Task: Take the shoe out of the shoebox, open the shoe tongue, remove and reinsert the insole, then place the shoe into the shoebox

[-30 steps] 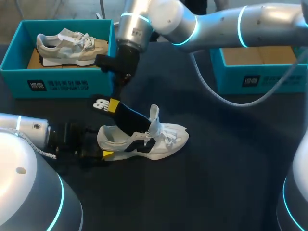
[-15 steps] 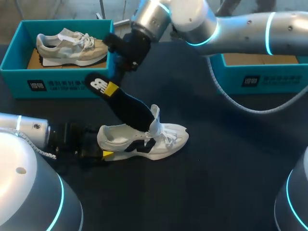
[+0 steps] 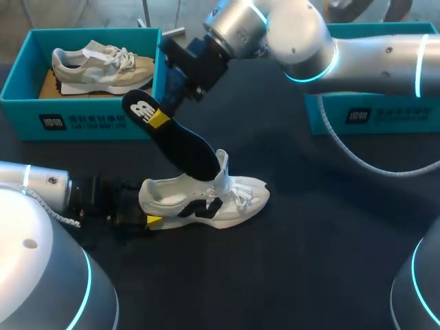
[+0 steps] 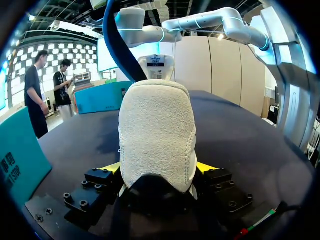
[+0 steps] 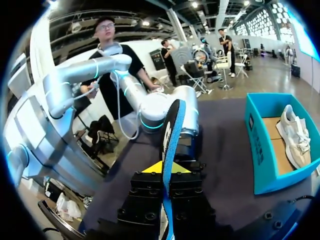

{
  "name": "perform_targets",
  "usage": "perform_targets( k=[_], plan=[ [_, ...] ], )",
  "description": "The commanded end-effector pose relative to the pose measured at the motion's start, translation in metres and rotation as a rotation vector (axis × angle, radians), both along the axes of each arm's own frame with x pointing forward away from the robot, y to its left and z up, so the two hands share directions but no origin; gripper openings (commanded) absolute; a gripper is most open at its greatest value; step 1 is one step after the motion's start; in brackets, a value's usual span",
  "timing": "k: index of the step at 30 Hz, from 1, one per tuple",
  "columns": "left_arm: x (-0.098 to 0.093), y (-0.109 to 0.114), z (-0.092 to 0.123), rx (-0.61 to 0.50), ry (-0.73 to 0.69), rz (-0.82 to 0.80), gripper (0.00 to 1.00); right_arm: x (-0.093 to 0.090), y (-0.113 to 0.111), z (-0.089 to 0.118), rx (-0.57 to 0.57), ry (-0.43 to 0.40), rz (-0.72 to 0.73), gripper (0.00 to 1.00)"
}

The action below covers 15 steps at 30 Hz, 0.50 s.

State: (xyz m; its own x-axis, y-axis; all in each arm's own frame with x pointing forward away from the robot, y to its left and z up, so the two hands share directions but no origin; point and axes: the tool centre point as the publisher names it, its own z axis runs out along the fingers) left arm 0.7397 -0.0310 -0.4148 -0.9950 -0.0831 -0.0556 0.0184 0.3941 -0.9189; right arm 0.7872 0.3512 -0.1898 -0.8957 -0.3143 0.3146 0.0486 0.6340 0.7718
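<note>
1. The white shoe [image 3: 230,199] is sitting upright on its sole on the dark table [image 3: 309,261]. Its toe is pointing toward the robot's right and its tongue [image 3: 221,168] is standing up.
2. The left gripper [image 3: 152,221] is clamping the shoe's heel. In the left wrist view the pale suede heel is filling the gap between the two yellow tips, which are pressing on it from both sides.
3. The right gripper [image 3: 159,118], coming in from the right and reaching past the middle, is pinching the black insole [image 3: 182,144] near its heel end. In the right wrist view the insole is standing edge-on between the closed fingers.
4. The insole is slanting down from that gripper toward the shoe, and its lower end is meeting the opening just behind the tongue — whether it is still inside cannot be told.
5. The teal shoebox [image 3: 27,89] at the far left is holding a second, beige shoe [image 3: 103,65]. Another teal box [image 3: 371,117] is sitting at the far right, partly hidden by the right arm.
</note>
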Motion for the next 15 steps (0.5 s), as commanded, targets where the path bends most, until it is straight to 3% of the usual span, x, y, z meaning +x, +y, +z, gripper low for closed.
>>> perform_targets(
  k=[1, 8, 15],
  plan=[
    [-0.001, 0.002, -0.003, 0.001, -0.002, 0.000, 0.00, -0.005, -0.003, 0.001, -0.011, -0.136, -0.167, 0.00],
    [-0.001, 0.002, -0.003, 0.001, -0.002, 0.000, 0.00, -0.005, -0.003, 0.001, -0.011, -0.136, -0.167, 0.00],
    [-0.001, 0.002, -0.003, 0.001, -0.002, 0.000, 0.00, 0.005, 0.001, 0.027, 0.109, -0.139, -0.164, 0.00]
  ],
)
